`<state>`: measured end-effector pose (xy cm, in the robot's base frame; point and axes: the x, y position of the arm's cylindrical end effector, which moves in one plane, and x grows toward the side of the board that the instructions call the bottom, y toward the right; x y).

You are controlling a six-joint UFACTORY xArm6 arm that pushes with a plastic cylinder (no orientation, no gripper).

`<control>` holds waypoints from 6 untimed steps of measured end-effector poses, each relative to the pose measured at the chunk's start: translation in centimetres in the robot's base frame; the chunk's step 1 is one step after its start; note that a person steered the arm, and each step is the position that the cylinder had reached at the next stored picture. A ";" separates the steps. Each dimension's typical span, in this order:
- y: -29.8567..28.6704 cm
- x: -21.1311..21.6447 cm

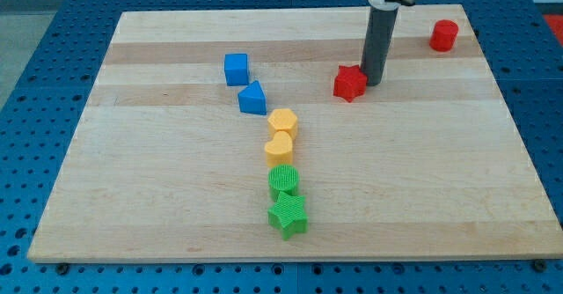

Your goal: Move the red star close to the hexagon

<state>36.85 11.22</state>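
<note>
The red star (349, 83) lies on the wooden board (176, 197), right of centre near the view's top. My tip (373, 83) stands right beside the star's right side, touching or almost touching it. The yellow hexagon (283, 121) lies to the star's lower left, near the board's middle. A yellow heart (278, 147) sits just below the hexagon.
A blue cube (236, 69) and a blue triangle (252, 98) lie left of the star. A green cylinder (284, 181) and a green star (288, 216) continue the column below the heart. A red cylinder (444, 35) sits at the top right corner.
</note>
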 end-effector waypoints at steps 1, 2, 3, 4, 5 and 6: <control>0.0 0.0; -1.1 0.0; -1.9 0.0; -2.9 0.0; -3.9 0.0; -4.9 0.0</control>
<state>36.85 6.33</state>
